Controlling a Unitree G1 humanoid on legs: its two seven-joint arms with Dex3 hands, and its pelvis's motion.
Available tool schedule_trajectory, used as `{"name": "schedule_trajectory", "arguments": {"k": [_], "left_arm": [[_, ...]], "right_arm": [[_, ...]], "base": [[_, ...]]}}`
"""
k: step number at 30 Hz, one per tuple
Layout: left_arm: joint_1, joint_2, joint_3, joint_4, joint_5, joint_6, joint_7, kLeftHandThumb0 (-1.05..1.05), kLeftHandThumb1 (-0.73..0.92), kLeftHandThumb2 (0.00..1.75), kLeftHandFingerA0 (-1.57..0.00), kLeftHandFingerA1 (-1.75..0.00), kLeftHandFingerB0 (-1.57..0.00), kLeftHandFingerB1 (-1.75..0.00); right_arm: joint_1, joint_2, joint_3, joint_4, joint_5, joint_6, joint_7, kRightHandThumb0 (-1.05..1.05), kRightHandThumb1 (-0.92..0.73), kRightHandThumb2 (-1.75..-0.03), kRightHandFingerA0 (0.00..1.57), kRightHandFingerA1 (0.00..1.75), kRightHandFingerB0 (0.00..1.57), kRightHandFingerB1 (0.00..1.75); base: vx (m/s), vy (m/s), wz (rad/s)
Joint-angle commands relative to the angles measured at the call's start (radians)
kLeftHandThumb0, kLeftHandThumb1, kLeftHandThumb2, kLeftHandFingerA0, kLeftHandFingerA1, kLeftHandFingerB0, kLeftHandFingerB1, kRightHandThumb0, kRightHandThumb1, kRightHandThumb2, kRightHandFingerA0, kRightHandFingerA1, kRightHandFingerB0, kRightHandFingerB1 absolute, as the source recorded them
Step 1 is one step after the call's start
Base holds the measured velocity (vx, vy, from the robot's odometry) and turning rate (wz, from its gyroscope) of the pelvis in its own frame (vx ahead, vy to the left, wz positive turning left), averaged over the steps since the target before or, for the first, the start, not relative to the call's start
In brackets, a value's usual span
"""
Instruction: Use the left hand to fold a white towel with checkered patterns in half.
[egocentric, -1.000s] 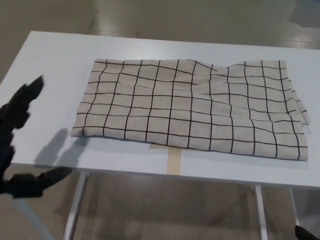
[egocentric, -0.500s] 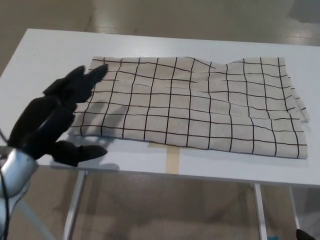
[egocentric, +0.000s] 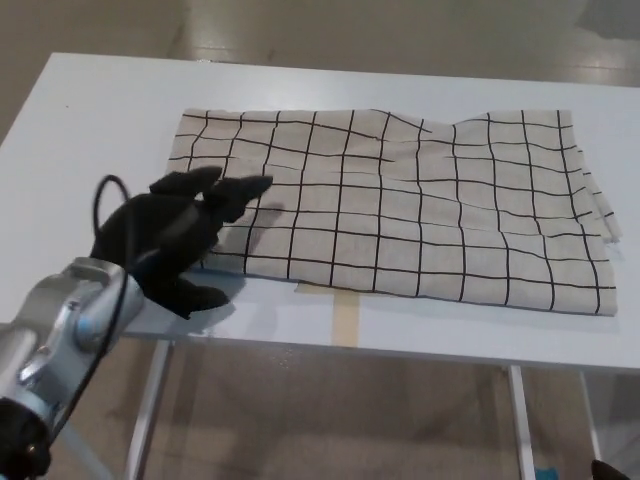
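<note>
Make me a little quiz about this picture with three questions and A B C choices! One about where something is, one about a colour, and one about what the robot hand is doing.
1. Where is the left robot hand?
A. Over the towel's near left corner
B. At the towel's right edge
C. Under the table

2. What colour are the lines on the towel?
A. Red
B. Black
C. Green

3. What is the left robot hand doing?
A. Holding a cup
B. Lifting the towel high in the air
C. Open, holding nothing

Answers:
1. A, the black robot hand covers the towel's near left corner.
2. B, black lines cross the pale cloth in a grid.
3. C, its fingers are spread apart, and the towel lies flat on the white table.
</note>
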Motion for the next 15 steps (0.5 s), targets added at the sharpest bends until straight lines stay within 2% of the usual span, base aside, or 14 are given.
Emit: {"name": "schedule_trajectory", "arguments": {"k": [1, 8, 9, 10, 15], "left_arm": [[-0.123, 0.005, -0.186, 0.211, 0.282, 0.094, 0.231, -0.27, 0.5, 0.7, -0.07, -0.2, -0.02, -0.22], [-0.162, -0.023, -0.262, 0.302, 0.284, 0.129, 0.284, -0.27, 0.5, 0.69, -0.07, -0.21, -0.03, -0.22], [-0.165, -0.032, -0.277, 0.318, 0.283, 0.136, 0.296, -0.25, 0.57, 0.57, -0.05, -0.25, -0.02, -0.27], [-0.167, -0.035, -0.285, 0.325, 0.283, 0.138, 0.305, -0.27, 0.51, 0.68, -0.08, -0.21, -0.05, -0.22], [-0.185, -0.061, -0.333, 0.394, 0.286, 0.151, 0.355, -0.27, 0.53, 0.66, -0.09, -0.22, -0.06, -0.22]], "right_arm": [[0.032, -0.003, 0.012, 0.004, -0.042, -0.067, -0.045, -0.39, -0.81, -0.63, 0.36, 0.44, 0.33, 0.41], [0.03, -0.003, 0.015, 0.01, -0.033, -0.081, -0.043, -0.39, -0.81, -0.64, 0.36, 0.44, 0.33, 0.42], [0.03, -0.004, 0.015, 0.012, -0.032, -0.082, -0.042, -0.39, -0.81, -0.63, 0.36, 0.44, 0.34, 0.42], [0.03, -0.004, 0.015, 0.012, -0.032, -0.083, -0.042, -0.39, -0.81, -0.63, 0.36, 0.44, 0.34, 0.42], [0.031, -0.004, 0.016, 0.014, -0.034, -0.085, -0.047, -0.39, -0.8, -0.63, 0.37, 0.44, 0.34, 0.42]], "base": [[0.0, 0.0, 0.0], [0.0, 0.0, 0.0], [0.0, 0.0, 0.0], [0.0, 0.0, 0.0], [0.0, 0.0, 0.0]]}}
